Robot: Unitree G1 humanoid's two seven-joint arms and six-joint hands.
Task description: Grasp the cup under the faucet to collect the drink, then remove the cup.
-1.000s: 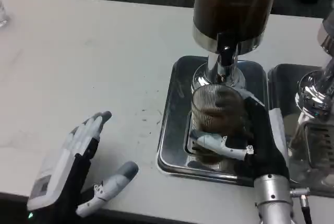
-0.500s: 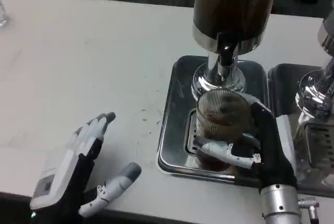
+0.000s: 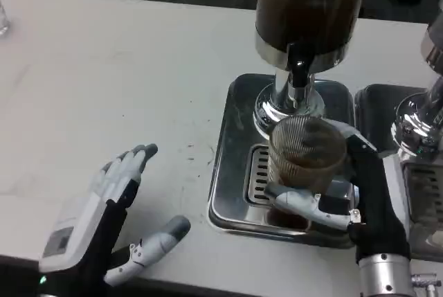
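The cup (image 3: 306, 150) is held tight by the right hand (image 3: 339, 196) fingers (image 3: 297, 200) and should be kept upright so no drink is spilled, while the left hand (image 3: 104, 228) fingers are spread.

Cup (image 3: 306, 150) above tray (image 3: 235, 165), before faucet (image 3: 299, 75)

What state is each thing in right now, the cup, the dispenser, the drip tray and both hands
cup: upright, gripped by the right hand, dark drink inside, over the tray.
right hand: wrapped around the cup.
left hand: holds nothing, fingers apart, over the table.
dispenser: tank holds dark drink; whether the faucet is running cannot be told.
drip tray: flat on the table, grate partly uncovered.
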